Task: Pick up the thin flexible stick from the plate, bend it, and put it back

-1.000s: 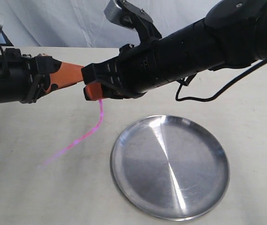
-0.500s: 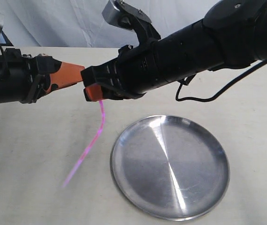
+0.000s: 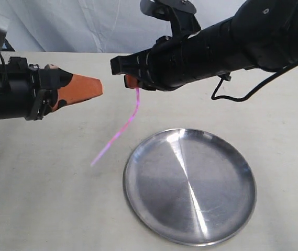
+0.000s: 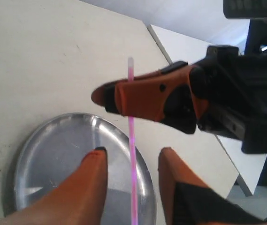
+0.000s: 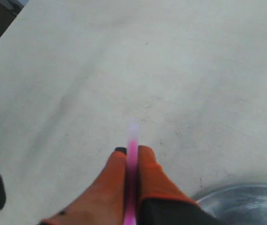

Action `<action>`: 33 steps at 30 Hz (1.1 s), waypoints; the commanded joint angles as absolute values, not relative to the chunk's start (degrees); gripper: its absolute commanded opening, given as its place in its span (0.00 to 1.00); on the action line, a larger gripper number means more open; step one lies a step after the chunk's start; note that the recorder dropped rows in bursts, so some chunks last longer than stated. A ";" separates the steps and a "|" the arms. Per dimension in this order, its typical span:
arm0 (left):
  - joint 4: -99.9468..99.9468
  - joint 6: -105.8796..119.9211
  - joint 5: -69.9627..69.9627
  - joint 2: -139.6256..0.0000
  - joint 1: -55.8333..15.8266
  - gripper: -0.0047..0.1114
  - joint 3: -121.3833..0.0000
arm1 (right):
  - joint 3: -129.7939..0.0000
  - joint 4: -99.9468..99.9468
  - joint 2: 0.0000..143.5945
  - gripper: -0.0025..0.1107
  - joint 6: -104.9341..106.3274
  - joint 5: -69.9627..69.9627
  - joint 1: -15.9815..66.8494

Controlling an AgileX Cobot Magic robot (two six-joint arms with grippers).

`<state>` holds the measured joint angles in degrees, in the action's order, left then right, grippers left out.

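From the outside camera, the right gripper (image 3: 130, 82) has its jaws shut on one end of the pink stick (image 3: 118, 133), which hangs in a curve over the counter (image 3: 33, 204) just beside the plate (image 3: 133, 198), so it is not put back yet. From the left wrist camera, the left gripper (image 4: 132, 154) has open, empty jaws pointed at the stick, maybe ready to help bend it. From the right wrist camera, the orange fingers (image 5: 113, 176) pinch the stick near its pale tip, leaving the long part free.
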<state>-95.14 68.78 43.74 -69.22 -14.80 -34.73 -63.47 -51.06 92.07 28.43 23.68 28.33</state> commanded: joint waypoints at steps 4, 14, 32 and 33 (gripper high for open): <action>-89.36 64.63 46.39 -69.35 -14.55 0.35 -34.96 | -63.71 -54.51 91.59 0.02 27.16 22.09 28.05; -82.76 59.66 52.20 -72.41 -14.55 0.35 -34.96 | -63.71 -59.59 91.59 0.02 27.38 20.15 28.05; -94.60 74.40 58.42 -76.89 -14.55 0.04 -34.96 | -63.71 -52.76 91.59 0.02 28.99 27.88 28.05; -94.78 74.53 58.31 -76.89 -14.55 0.04 -34.96 | -63.71 -52.29 91.59 0.02 28.99 28.91 28.05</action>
